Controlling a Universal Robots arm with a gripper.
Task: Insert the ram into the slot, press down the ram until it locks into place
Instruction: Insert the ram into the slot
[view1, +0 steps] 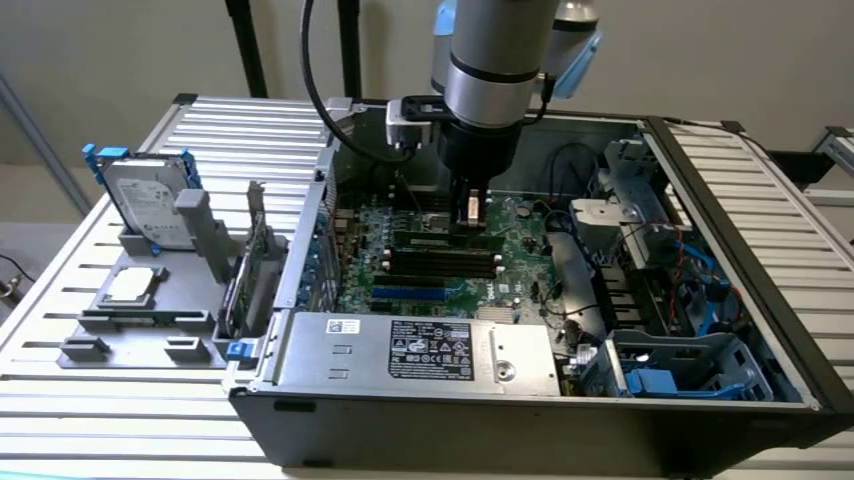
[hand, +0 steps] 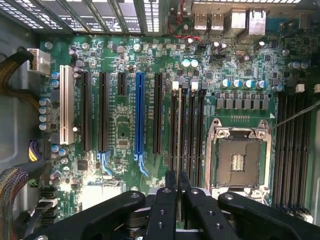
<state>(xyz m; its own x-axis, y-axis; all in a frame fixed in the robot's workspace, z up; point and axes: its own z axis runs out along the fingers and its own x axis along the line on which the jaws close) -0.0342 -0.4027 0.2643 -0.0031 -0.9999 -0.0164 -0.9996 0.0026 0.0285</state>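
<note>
From my station, the biggest thing is the slatted metal table (view1: 134, 420) carrying an open black computer case (view1: 534, 430), with the arm (view1: 497, 50) reaching down into it from above. Inside lies the green motherboard (hand: 122, 125); its printed lettering is too fine for me to read. Along the case's near edge sits the silver power supply (view1: 334, 350) with a black-and-white label (view1: 430, 349) whose text I cannot make out. On the exterior view's left a hard drive (view1: 144, 200) stands upright in a grey fixture (view1: 134, 335). In the wrist view I see the open processor socket (hand: 236, 160), a long blue socket (hand: 139, 112) and, between them, parallel black memory sockets with white end clips. The ram (hand: 179, 130) shows edge-on, running lengthwise along the slot (hand: 174, 130) in that group; whether it is seated I cannot tell. The gripper (hand: 177, 176) has its black fingers (hand: 170, 182) clamped on the ram's thin edge.
</note>
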